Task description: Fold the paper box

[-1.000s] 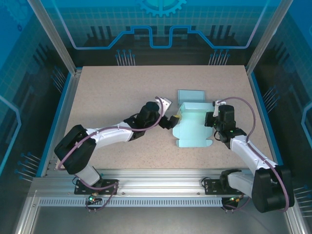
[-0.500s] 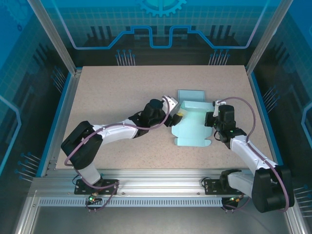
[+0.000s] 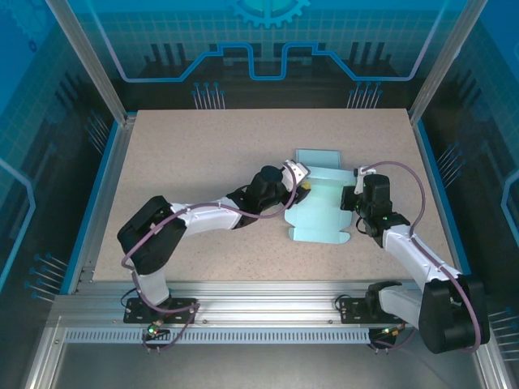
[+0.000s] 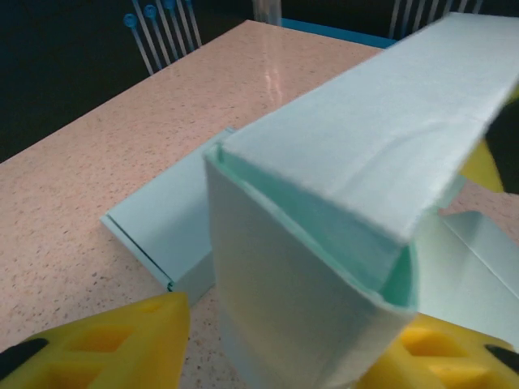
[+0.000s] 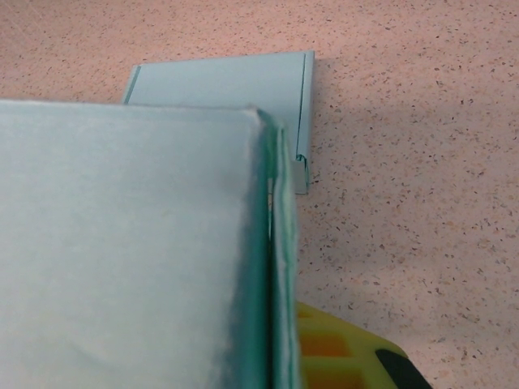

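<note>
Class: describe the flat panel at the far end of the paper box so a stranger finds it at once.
On the speckled table, find the pale green paper box right of centre. Its far panel lies flat while the side walls stand up.

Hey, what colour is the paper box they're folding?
The paper box is pale mint green, plain with no print. It shows best in the left wrist view.

You have open surface [image 3: 203,154] across the far and left parts and along the near edge. The middle right is crowded: the paper box [image 3: 324,212] stands there, its flap [image 3: 318,157] flat just beyond it, the left arm [image 3: 219,217] reaching in from the left, the right arm [image 3: 405,243] against its right side
</note>
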Motion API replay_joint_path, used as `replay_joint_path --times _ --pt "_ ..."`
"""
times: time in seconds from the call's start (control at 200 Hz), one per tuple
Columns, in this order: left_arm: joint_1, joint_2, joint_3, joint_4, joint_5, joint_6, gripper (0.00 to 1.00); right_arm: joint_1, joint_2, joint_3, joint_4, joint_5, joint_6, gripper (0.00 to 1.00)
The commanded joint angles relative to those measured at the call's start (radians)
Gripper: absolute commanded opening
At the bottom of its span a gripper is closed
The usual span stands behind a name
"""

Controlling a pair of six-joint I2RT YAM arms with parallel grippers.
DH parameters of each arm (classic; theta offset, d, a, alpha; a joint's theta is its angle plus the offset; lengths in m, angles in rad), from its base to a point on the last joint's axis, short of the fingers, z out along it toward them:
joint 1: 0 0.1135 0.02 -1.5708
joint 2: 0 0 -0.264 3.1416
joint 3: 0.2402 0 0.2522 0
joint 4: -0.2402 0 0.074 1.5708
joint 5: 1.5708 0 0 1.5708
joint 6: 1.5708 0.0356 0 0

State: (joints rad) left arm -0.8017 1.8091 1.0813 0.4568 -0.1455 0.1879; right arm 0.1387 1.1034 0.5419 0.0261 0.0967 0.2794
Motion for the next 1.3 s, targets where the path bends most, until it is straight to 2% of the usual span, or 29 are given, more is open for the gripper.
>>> replay_joint_path --times 0.0,0.12,0.275,0.565,0.926,1.151,1.296 --pt "-0.006 0.018 0.04 0.074 -0.09 0.016 0.47 0.01 0.001 0.009 0.006 -0.008 -0.013 0.0" --pt "-0.016 0.033 0.053 0.099 -0.167 0.018 0.4 0.013 0.001 0.009 0.006 -0.008 -0.014 0.0" --pt "-0.042 0.074 0.084 0.141 -0.326 0.011 0.32 0.014 0.0 0.009 0.006 -0.008 -0.016 0.0" --pt "-0.085 0.188 0.174 0.258 -0.644 0.045 0.31 0.017 -0.004 0.006 0.011 -0.013 -0.021 0.0" --pt "-0.085 0.264 0.259 0.329 -0.892 0.042 0.22 0.024 -0.008 0.002 0.015 -0.015 -0.032 0.0" --pt "-0.081 0.272 0.257 0.404 -1.024 -0.013 0.18 0.03 -0.009 0.003 0.018 -0.014 -0.035 0.0" --pt "-0.07 0.251 0.261 0.33 -1.06 -0.089 0.16 0.032 -0.01 0.001 0.017 -0.013 -0.037 0.0"
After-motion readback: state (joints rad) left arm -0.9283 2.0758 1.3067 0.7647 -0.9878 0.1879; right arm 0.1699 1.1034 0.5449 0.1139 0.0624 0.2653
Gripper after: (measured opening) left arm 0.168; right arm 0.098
